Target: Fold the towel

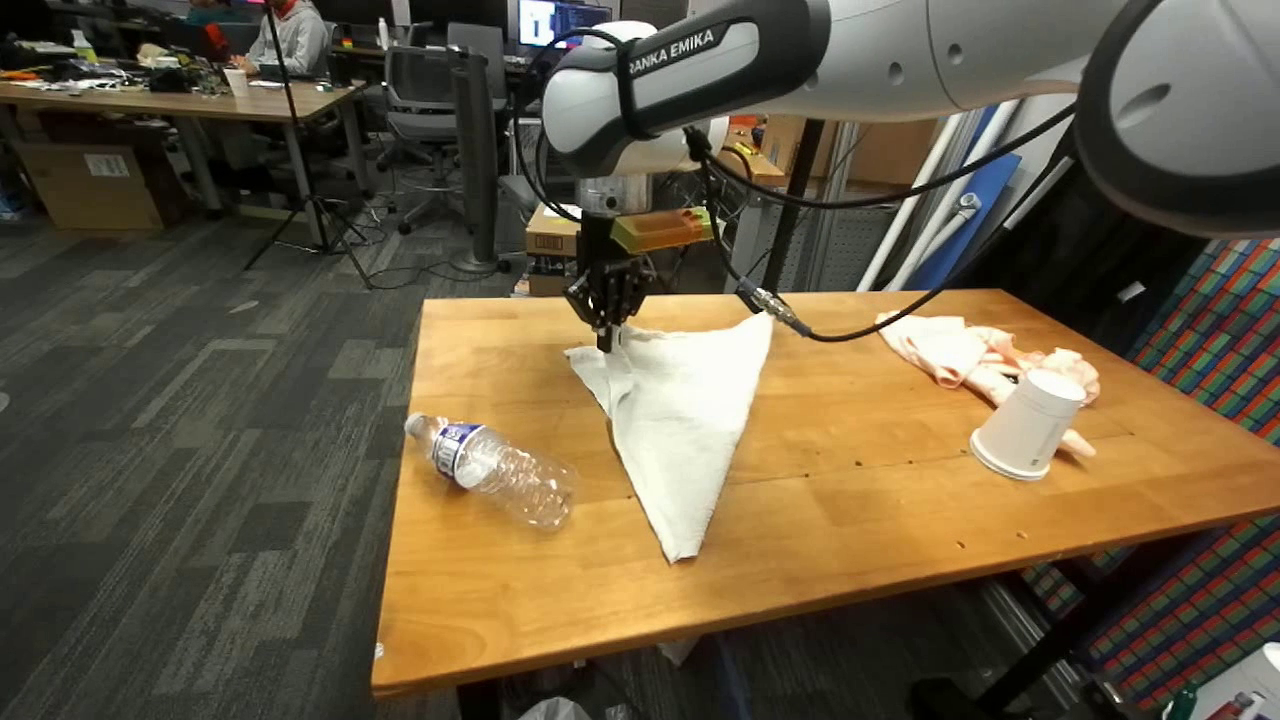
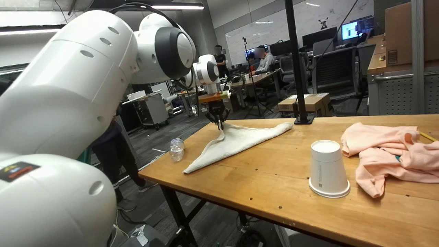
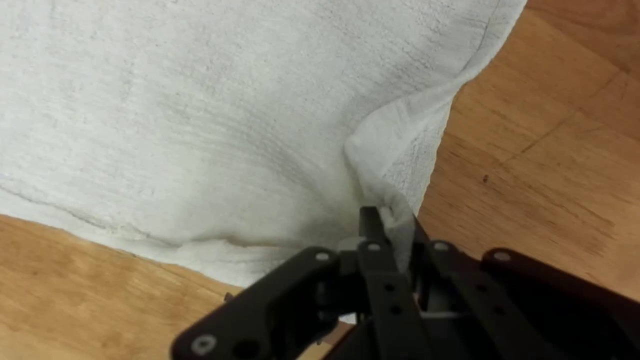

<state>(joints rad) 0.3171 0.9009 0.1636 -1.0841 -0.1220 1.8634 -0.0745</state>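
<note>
The white towel point(image 1: 690, 400) lies on the table in a roughly triangular shape, with one long point towards the near edge in an exterior view. In an exterior view point(image 2: 236, 140) its upper edge looks ridged and a fold stands up below the gripper. My gripper point(image 1: 606, 338) is at the towel's far-left part, pointing down, low over the table. In the wrist view the gripper point(image 3: 392, 222) is shut on a bunched fold of the towel point(image 3: 200, 120) near its edge. A flat layer of towel shows beside the fold. The layers underneath are hidden.
A clear plastic bottle point(image 1: 500, 470) lies on its side left of the towel. An upside-down white cup point(image 1: 1028, 425) and a crumpled pink cloth point(image 2: 387, 151) are at the table's other end. A black post point(image 2: 303, 119) stands at the table's edge.
</note>
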